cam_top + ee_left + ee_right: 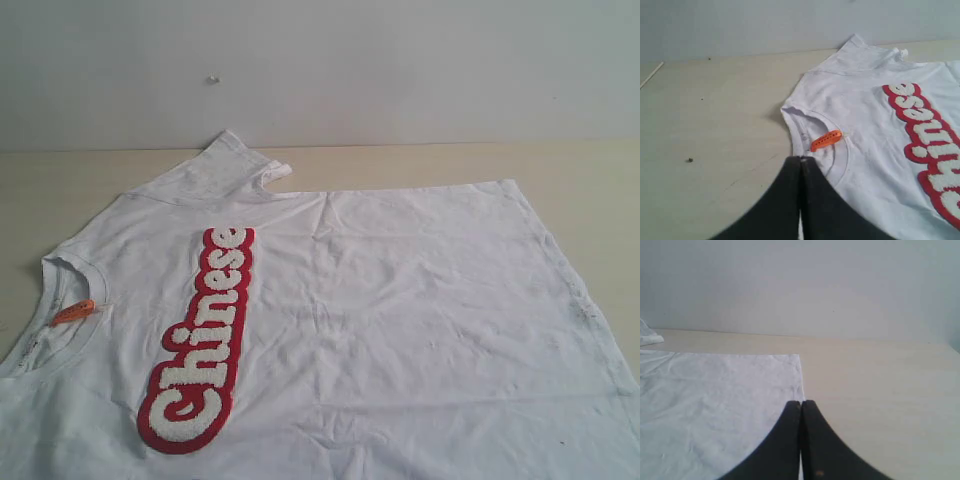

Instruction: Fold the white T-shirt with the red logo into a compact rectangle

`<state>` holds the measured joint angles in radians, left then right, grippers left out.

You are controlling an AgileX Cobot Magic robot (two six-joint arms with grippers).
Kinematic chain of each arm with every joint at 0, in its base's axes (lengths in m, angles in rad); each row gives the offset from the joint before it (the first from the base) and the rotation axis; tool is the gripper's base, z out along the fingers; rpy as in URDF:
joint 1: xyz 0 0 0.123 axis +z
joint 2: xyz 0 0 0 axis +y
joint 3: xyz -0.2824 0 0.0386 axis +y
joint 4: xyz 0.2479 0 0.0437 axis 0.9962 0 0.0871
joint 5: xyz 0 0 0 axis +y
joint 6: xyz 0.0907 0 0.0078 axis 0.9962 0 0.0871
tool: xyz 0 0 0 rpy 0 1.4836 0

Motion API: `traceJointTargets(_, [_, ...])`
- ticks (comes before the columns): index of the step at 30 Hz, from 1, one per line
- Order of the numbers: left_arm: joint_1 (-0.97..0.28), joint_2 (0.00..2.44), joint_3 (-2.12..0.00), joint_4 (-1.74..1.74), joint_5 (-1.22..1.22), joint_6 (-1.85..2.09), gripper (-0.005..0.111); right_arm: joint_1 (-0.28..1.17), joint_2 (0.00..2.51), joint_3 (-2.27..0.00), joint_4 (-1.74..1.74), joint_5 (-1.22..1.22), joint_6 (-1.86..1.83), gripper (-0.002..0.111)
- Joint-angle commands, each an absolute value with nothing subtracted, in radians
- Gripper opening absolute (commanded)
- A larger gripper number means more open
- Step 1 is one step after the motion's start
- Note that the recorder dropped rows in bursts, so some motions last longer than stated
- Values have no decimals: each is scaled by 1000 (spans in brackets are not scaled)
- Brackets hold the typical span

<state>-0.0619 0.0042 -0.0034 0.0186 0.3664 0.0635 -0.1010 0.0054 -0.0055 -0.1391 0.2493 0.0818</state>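
Observation:
The white T-shirt (400, 320) lies spread flat on the table, collar (62, 290) to the left and hem to the right. The red logo (200, 340) runs across its chest, and an orange neck tag (73, 312) sits in the collar. Neither gripper shows in the exterior view. In the left wrist view my left gripper (800, 159) is shut, its tips over the collar edge just short of the tag (826, 140). In the right wrist view my right gripper (801, 402) is shut over the shirt's (715, 400) hem edge. Nothing shows between either pair of jaws.
One sleeve (235, 165) lies bunched at the far edge, near the wall. Bare tan table (570, 170) shows beyond the hem and left of the collar (715, 125). A small dark speck (689, 160) lies on the table.

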Motion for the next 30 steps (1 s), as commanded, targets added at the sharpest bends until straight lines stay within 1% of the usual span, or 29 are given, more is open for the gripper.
traceJointTargets(1, [-67, 0, 0, 143, 352, 199, 0, -105, 0, 0, -217, 207, 43, 0])
traceJointTargets(3, [-67, 0, 0, 203, 335, 267, 0, -105, 0, 0, -236, 144, 48, 0])
traceJointTargets(5, [-67, 0, 0, 187, 271, 261, 0, -105, 0, 0, -223, 84, 68, 0])
traceJointTargets(9, [-69, 0, 0, 49, 192, 224, 0, -105, 0, 0, -157, 13, 98, 0])
traceJointTargets(10, [-69, 0, 0, 28, 152, 224, 0, -105, 0, 0, -152, -60, 109, 0])
traceJointTargets(14, [-69, 0, 0, -83, 29, 224, 0, -105, 0, 0, -89, -179, 262, 0])
traceJointTargets(17, [-69, 0, 0, -239, -42, 99, 0, -105, 0, 0, -82, -263, 393, 0])
traceJointTargets(19, [-69, 0, 0, -368, -42, -20, 0, -105, 0, 0, -89, -318, 450, 0])
traceJointTargets(24, [-69, 0, 0, -488, -54, -123, 0, -105, 0, -30, -89, -292, 529, 0])
traceJointTargets(27, [-69, 0, -13, -486, 16, -140, 0, -105, 0, -97, -91, -198, 535, 0])
traceJointTargets(30, [-69, 0, -79, -479, 102, -135, 0, -105, 0, -163, -124, -128, 537, 0])
